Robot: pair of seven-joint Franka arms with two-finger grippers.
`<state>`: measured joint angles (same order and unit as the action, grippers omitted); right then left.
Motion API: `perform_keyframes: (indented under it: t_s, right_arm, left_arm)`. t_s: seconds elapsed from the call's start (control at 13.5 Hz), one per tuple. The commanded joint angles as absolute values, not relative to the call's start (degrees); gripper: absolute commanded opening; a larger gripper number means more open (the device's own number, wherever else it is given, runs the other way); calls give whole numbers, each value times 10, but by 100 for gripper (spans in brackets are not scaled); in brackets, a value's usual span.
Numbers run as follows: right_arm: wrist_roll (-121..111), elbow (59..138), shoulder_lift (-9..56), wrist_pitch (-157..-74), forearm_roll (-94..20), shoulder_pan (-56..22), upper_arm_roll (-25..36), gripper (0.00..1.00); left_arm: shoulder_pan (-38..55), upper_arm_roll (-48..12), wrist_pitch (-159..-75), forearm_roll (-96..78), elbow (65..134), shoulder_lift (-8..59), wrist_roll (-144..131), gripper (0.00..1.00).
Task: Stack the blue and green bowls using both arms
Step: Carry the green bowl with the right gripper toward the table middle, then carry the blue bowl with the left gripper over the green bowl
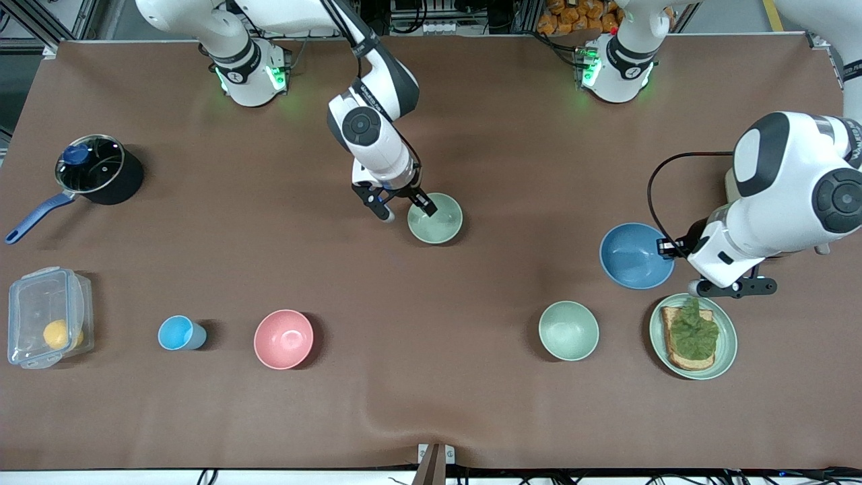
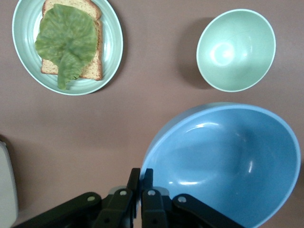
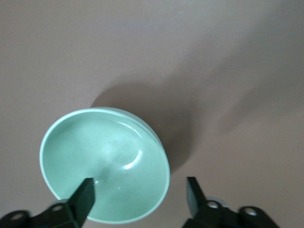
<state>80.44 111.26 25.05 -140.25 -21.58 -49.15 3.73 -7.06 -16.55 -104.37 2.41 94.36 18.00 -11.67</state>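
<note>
The sage green bowl point(image 1: 435, 217) stands mid-table. My right gripper point(image 1: 407, 210) is open and low over its rim on the side toward the right arm's end. In the right wrist view, one fingertip point(image 3: 85, 191) is over the inside of the green bowl point(image 3: 104, 161) and the other is outside the rim. The blue bowl point(image 1: 636, 256) is toward the left arm's end. My left gripper point(image 1: 667, 248) is shut on its rim. In the left wrist view the blue bowl point(image 2: 223, 161) looks tilted, with the left gripper point(image 2: 141, 178) pinching its edge.
A paler mint bowl point(image 1: 568, 330) and a mint plate point(image 1: 724, 350) with toast and lettuce lie nearer the front camera than the blue bowl. A pink bowl point(image 1: 283, 339), a light-blue cup point(image 1: 180, 333), a clear box point(image 1: 47, 327) and a lidded pot point(image 1: 97, 168) are toward the right arm's end.
</note>
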Motion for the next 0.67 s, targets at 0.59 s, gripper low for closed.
perform_keyframes:
  t_s: [0.59]
  right_arm:
    - [835,1070,257,-1214,-297,-439,108,100]
  left_arm:
    - [28,-177,-1056,-89,945,201,-183,0]
